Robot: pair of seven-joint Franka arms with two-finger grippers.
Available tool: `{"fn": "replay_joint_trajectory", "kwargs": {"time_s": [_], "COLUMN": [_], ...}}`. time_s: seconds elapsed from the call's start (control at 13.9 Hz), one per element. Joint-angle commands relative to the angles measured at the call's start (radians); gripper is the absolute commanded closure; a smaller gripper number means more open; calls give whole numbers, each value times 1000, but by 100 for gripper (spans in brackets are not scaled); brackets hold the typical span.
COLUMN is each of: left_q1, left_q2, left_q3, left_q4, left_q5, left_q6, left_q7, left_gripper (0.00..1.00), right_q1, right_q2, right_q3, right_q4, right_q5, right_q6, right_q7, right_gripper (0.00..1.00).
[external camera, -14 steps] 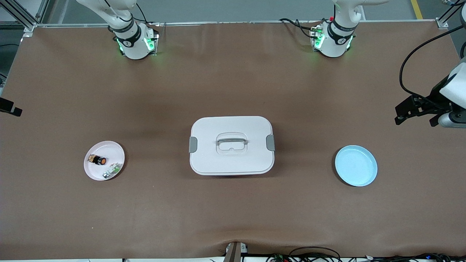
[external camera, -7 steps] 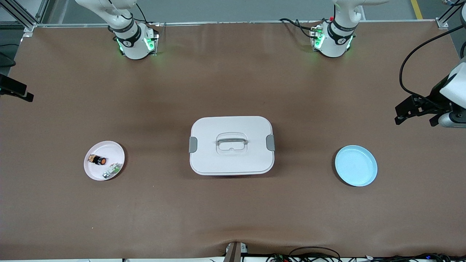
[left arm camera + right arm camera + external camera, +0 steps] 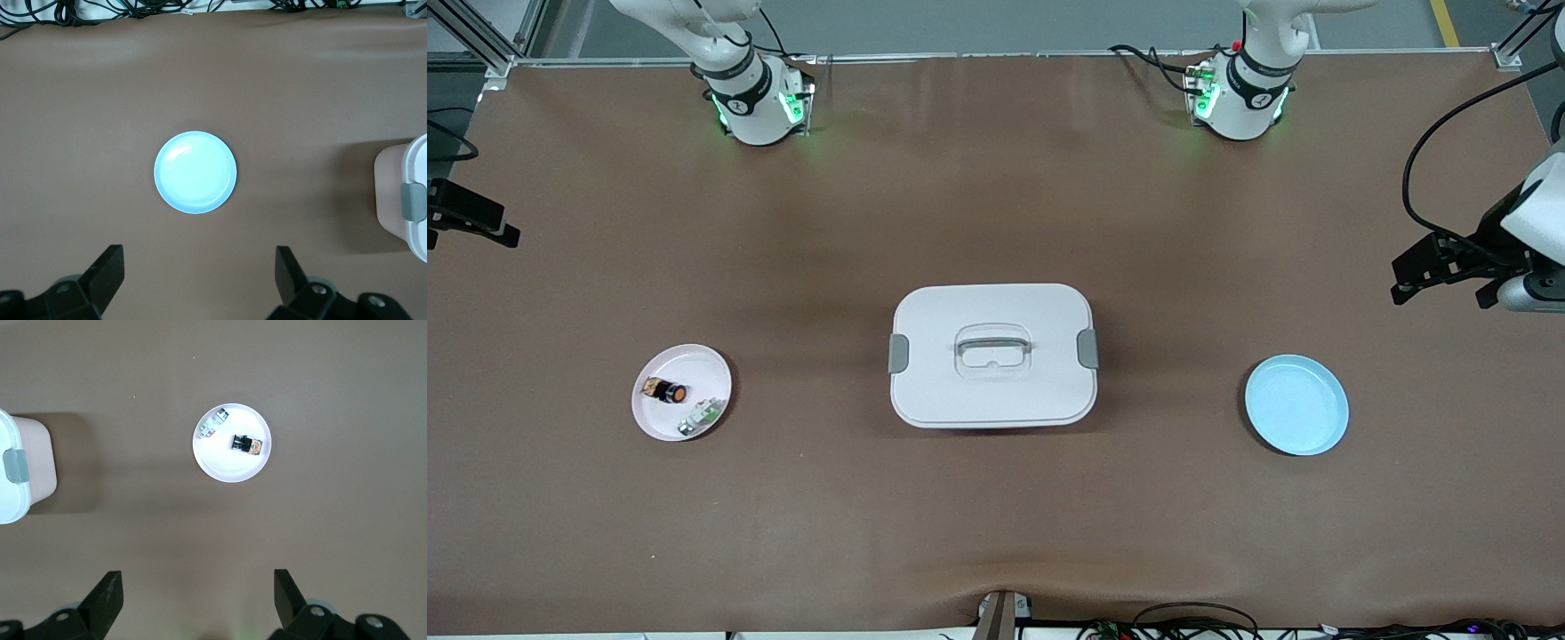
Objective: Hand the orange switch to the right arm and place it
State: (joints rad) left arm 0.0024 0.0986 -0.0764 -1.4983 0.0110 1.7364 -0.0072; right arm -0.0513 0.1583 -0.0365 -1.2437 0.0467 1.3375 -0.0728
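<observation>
Left claw [image 3: 1440, 276] hangs high over the desk [image 3: 996, 516] edge at the left arm's end, fingers [image 3: 107, 270] spread wide, nothing between them. Its wrist view looks straight down on the blue plate [image 3: 195, 172], with a corner of the white box [image 3: 417, 200] at the edge of that view.

Right claw [image 3: 471, 218] shows only partly in the front view, over the desk edge at the right arm's end. Its wrist view shows both fingers [image 3: 107, 593] wide apart and empty, well above the pink plate [image 3: 227, 470].

Orange switch [image 3: 667, 390] lies on its side on the pink plate [image 3: 654, 422], toward the right arm's end of the desk, black body and orange cap both visible. Green-and-white part [image 3: 704, 413] sits on the same plate, nearer the front camera than the switch, close but not touching. Same pair shows in the right wrist view: switch [image 3: 248, 444], part [image 3: 215, 427].

White box [image 3: 992, 356], lid on, grey handle flat, grey latch at each short end, sits mid-desk between the two plates. Blue plate [image 3: 1296, 404] lies toward the left arm's end, nothing on it.

Both arm bases [image 3: 758, 102] [image 3: 1238, 98] stand at the desk's top edge, green lights on.
</observation>
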Motion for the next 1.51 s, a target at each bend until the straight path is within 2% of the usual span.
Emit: {"fn": "replay_joint_trajectory", "kwargs": {"time_s": [0.0, 0.36, 1.44], "left_q1": [4, 5, 7], "left_q2": [3, 3, 4], "left_q3": [-3, -3, -3], "left_q4": [16, 18, 16], "left_q5": [-10, -10, -10], "left_q6": [-20, -20, -20], "left_q7": [-8, -8, -8], "left_gripper": [0, 0, 0], "right_q1": [4, 8, -1], "right_q2": [-16, -60, -60], "right_q3": [1, -2, -9], "right_q4": [-19, -95, -100], "right_q5": [-11, -13, -27], "right_q6": [2, 31, 49], "right_q7": [10, 10, 4], "right_gripper": [0, 0, 0]}}
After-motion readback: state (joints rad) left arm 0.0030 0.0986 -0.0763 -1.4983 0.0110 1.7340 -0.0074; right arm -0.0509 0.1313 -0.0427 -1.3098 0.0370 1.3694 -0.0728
